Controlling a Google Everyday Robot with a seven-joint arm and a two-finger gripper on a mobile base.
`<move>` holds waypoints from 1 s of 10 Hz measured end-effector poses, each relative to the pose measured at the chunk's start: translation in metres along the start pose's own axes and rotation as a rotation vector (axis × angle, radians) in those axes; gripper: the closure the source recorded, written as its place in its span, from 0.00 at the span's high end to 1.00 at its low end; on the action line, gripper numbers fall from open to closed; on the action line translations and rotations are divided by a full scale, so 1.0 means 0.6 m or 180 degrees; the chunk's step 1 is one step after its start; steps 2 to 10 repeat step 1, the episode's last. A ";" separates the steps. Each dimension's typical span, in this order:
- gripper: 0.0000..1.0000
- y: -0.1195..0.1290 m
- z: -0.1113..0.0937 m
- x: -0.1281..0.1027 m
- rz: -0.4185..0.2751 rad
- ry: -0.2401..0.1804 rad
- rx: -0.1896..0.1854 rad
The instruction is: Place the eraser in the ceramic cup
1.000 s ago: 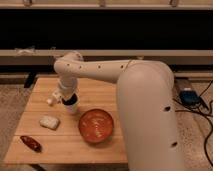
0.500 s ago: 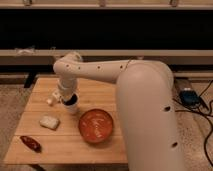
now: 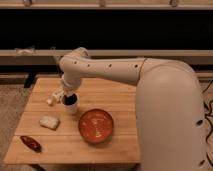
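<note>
Gripper (image 3: 68, 96) down over the white cup (image 3: 70, 105) at left-centre of the wooden table (image 3: 115, 95); claw state: cannot tell. Eraser: dark shape at cup mouth under the gripper, not clearly separable. Orange bowl (image 3: 95, 125) right of cup, off-white pad (image 3: 49, 122) front-left, dark red object (image 3: 31, 143) near front-left corner.

A wooden bench (image 3: 115, 100) of pale slatted planks fills the lower left of the frame. The gripper (image 3: 69, 98) hangs over its upper left part. An orange-red bowl (image 3: 95, 125) stands near the bench's middle, toward the front edge. Left of the bowl lies a flat off-white pad (image 3: 49, 122). A dark red elongated object (image 3: 31, 143) lies at the front left corner, apart from the pad.
</note>
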 end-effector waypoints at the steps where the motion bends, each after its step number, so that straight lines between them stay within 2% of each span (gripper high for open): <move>1: 0.03 0.003 0.000 -0.001 -0.0006 -0.0002 -0.0007; 10: 0.03 0.003 0.000 -0.001 -0.0006 -0.0002 -0.0007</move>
